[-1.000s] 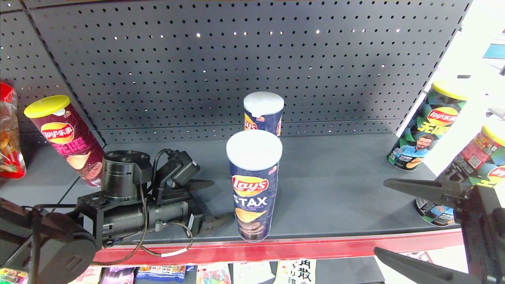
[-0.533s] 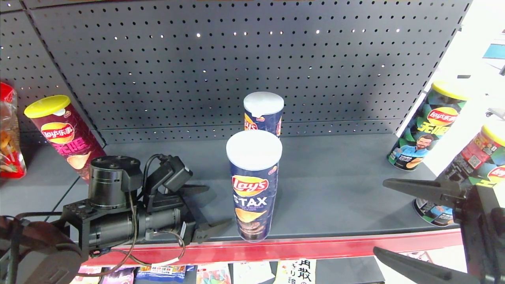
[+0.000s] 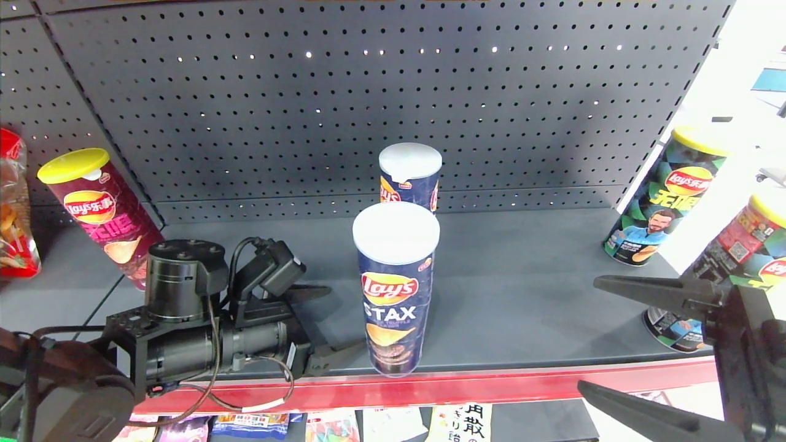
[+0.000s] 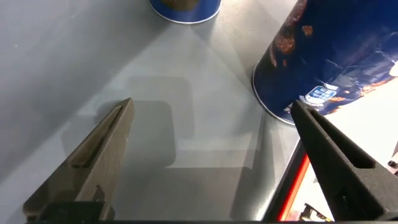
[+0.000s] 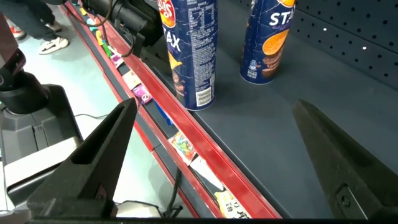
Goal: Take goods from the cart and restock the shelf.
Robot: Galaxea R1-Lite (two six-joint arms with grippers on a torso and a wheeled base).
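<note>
Far left: red crinkly snack bag (image 3: 13, 215), with a magenta cylindrical chip can with a yellow lid (image 3: 104, 212) beside it. Right: two green-patterned cans with yellow lids (image 3: 666, 199) (image 3: 755, 239), upright. Behind: dark grey perforated metal back panel (image 3: 368, 92). Low front: small colourful packets (image 3: 331, 425).

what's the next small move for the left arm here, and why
Probably draw the left gripper straight back off the shelf, away from the front blue can. That can stands upright near the shelf's red front edge. The jaws are open with nothing between them, and one jaw sits close beside the can's base, so a sideways swing could tip it.
</note>
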